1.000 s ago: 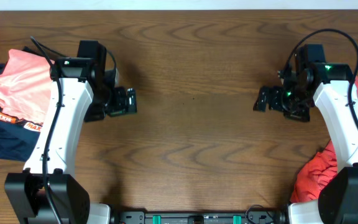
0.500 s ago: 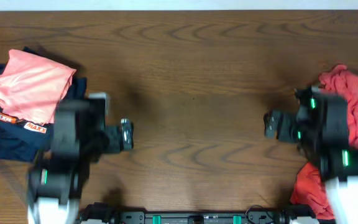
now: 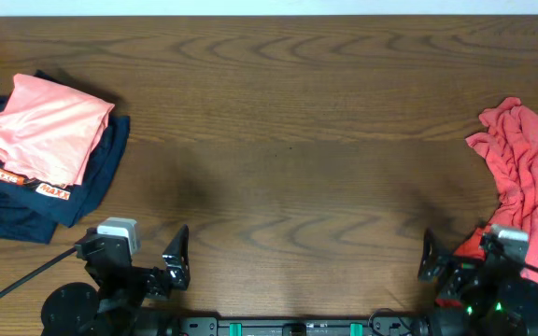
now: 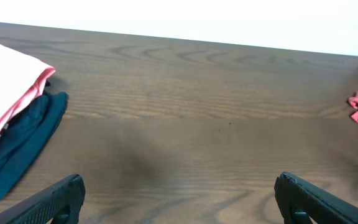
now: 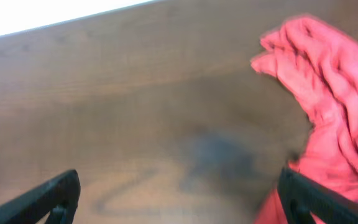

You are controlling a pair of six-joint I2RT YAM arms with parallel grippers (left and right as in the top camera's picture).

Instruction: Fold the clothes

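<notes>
Both pairs of jaws stand spread wide with nothing between them. The left gripper (image 4: 179,182) and the right gripper (image 5: 179,179) are held high at the near edge of the wooden table (image 3: 288,140), well apart from each other. At the far left lies a folded salmon-pink T-shirt (image 3: 49,126), flat on top of navy clothes (image 3: 26,201) whose white and orange print peeks out beneath its near edge; how many navy garments are stacked there cannot be told. At the right edge a coral-red T-shirt (image 3: 521,177) lies crumpled and unfolded, trailing down toward the right gripper. Its wrist view shows the red cloth just beside the right finger, though whether they touch is unclear.
</notes>
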